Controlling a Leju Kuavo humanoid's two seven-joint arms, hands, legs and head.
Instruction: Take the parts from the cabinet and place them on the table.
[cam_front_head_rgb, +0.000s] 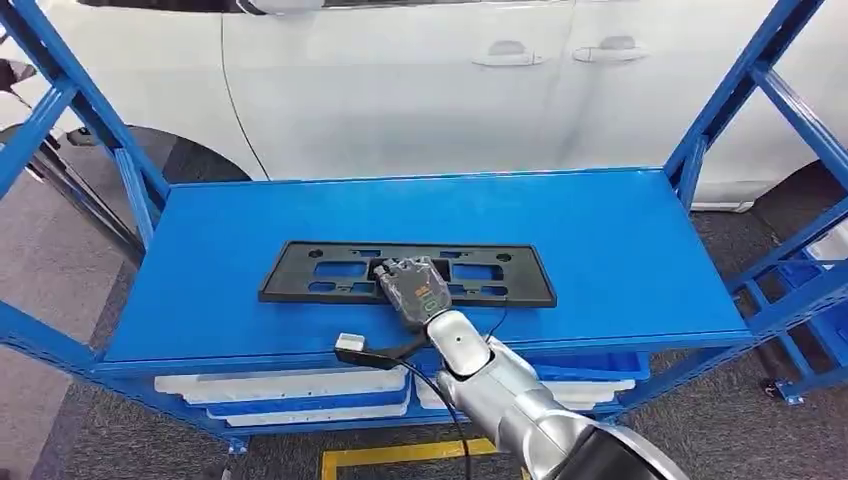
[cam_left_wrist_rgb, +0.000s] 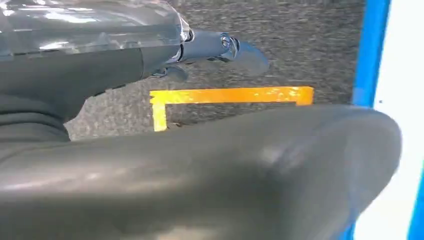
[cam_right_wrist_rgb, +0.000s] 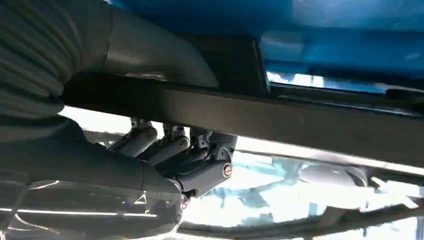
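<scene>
One black frame (cam_front_head_rgb: 405, 273), long and flat with cut-outs, lay across the middle of the blue shelf (cam_front_head_rgb: 600, 250), its length running left to right. The right hand (cam_front_head_rgb: 412, 287) reached over the shelf's near edge and sat on the frame's near rail; in the right wrist view the thumb lay on one face of that rail and the dark fingers (cam_right_wrist_rgb: 192, 157) curled round the other, so the hand gripped the frame (cam_right_wrist_rgb: 280, 117). A black cable with a small white-tipped plug (cam_front_head_rgb: 352, 348) hung off the arm at the shelf's near edge. Blue uprights (cam_front_head_rgb: 90, 110) stood at the left and right of the shelf, and a white car (cam_front_head_rgb: 420, 80) filled the far side. White trays (cam_front_head_rgb: 300, 390) lay on a lower tier. The left hand (cam_left_wrist_rgb: 210, 50) hung over grey floor by yellow tape (cam_left_wrist_rgb: 230, 95), fingers open, holding nothing.
</scene>
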